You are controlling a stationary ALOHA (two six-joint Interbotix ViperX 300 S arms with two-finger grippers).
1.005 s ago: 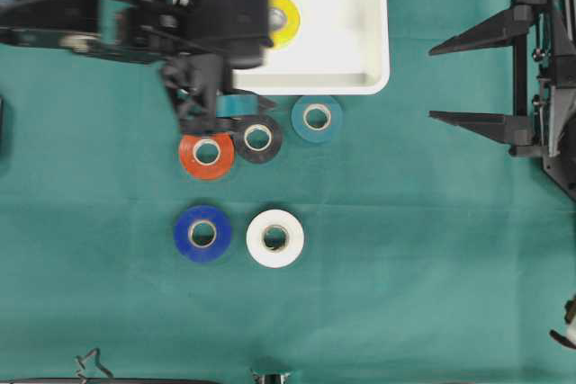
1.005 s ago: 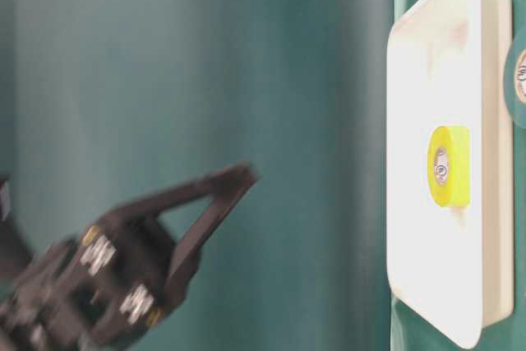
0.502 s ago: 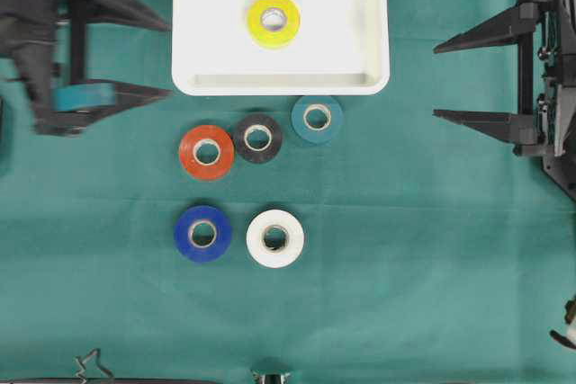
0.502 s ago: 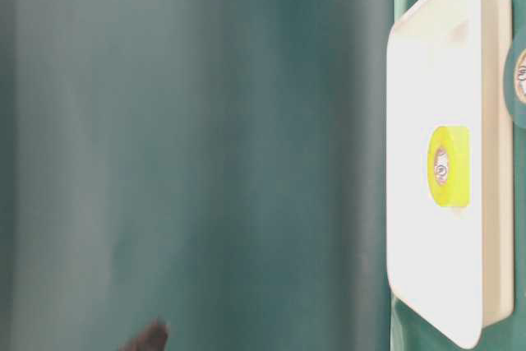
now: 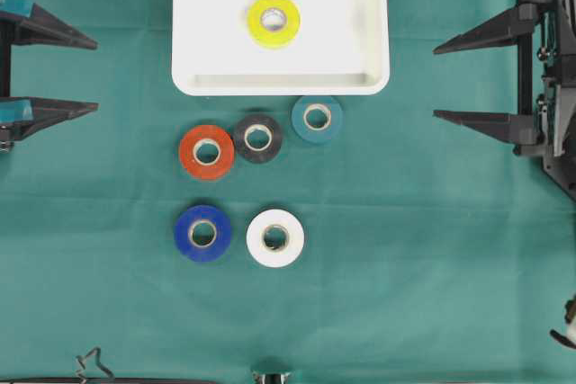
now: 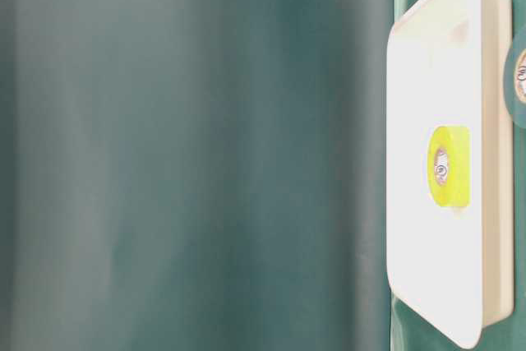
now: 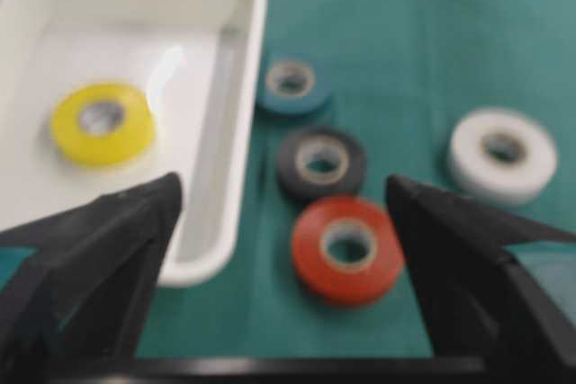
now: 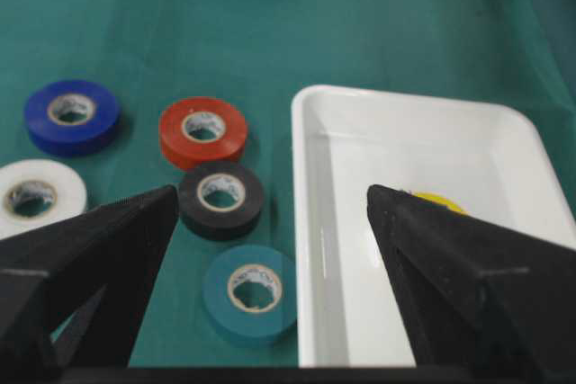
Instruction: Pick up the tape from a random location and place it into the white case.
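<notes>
On the green tabletop [image 5: 432, 249], five rolls of tape lay outside the white case [image 5: 369, 51]: red [image 5: 206, 152], black [image 5: 258, 138], teal [image 5: 317, 119], blue [image 5: 202, 233] and white [image 5: 274, 238]. A yellow roll [image 5: 274, 21] lay flat inside the case, near its middle. The left end effector [image 5: 85, 75] and the right end effector [image 5: 441, 80] stood at opposite edges with jaws apart, both empty and well clear of the rolls. For the next pick, the blue or white roll appeared the better choice, since the red, black and teal rolls sat close together. A descent centred over the roll, jaws spanning its outer rim, would likely give a secure hold. Each roll was a flat ring with a pale core.
</notes>
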